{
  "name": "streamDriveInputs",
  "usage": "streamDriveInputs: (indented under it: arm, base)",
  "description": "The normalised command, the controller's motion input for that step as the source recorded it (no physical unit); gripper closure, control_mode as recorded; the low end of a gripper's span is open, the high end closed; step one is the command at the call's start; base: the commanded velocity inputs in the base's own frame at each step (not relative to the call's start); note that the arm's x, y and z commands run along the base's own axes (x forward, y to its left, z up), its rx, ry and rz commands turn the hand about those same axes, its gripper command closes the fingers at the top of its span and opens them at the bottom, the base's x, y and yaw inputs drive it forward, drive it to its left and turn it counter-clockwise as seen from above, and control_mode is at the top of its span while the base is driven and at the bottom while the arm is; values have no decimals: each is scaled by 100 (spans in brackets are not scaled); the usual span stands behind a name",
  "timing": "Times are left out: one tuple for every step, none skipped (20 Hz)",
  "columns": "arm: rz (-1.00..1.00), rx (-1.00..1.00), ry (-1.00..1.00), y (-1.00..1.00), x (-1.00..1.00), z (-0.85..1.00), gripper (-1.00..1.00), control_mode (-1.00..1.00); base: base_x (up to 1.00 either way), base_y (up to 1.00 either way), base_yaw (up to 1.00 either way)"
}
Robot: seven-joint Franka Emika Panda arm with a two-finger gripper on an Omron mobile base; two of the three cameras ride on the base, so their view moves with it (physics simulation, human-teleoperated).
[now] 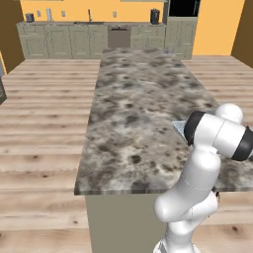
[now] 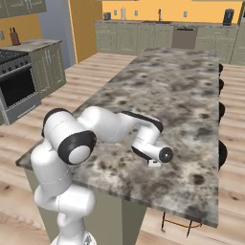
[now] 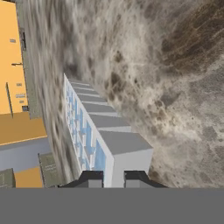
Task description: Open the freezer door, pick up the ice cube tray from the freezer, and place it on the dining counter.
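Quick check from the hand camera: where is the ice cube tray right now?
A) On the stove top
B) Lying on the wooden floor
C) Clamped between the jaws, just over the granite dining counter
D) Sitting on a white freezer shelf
C: in the hand view the ice cube tray runs out from between the shut jaws of the gripper, with the mottled top of the dining counter right behind it.

ice cube tray [image 3: 103,140] between gripper [image 3: 113,179] tips, over dining counter [image 1: 133,99], near its edge
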Motion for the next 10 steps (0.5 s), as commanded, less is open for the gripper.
streamDriveInputs:
  arm:
    - [0,0,0,0,0,0,100,-100]
    - [0,0,0,0,0,0,100,-100]
    - [0,0,0,0,0,0,-100,-100]
    - [0,0,0,0,0,0,-100,-100]
    - [0,0,0,0,0,0,-100,-100]
    - [0,0,0,0,0,0,-100,-100]
    - [0,0,0,0,0,0,-100,-100]
    - [0,0,0,0,0,0,-100,-100]
    - [0,0,0,0,0,0,-100,-100]
    - [0,0,0,0,0,0,-100,-100]
  base:
    - [0,0,0]
    - [0,0,0]
    - [0,0,0]
    - [0,0,0]
    - [0,0,0]
    - [0,0,0]
    - [0,0,0]
    - [0,0,0]
    - [0,0,0]
    - [0,0,0]
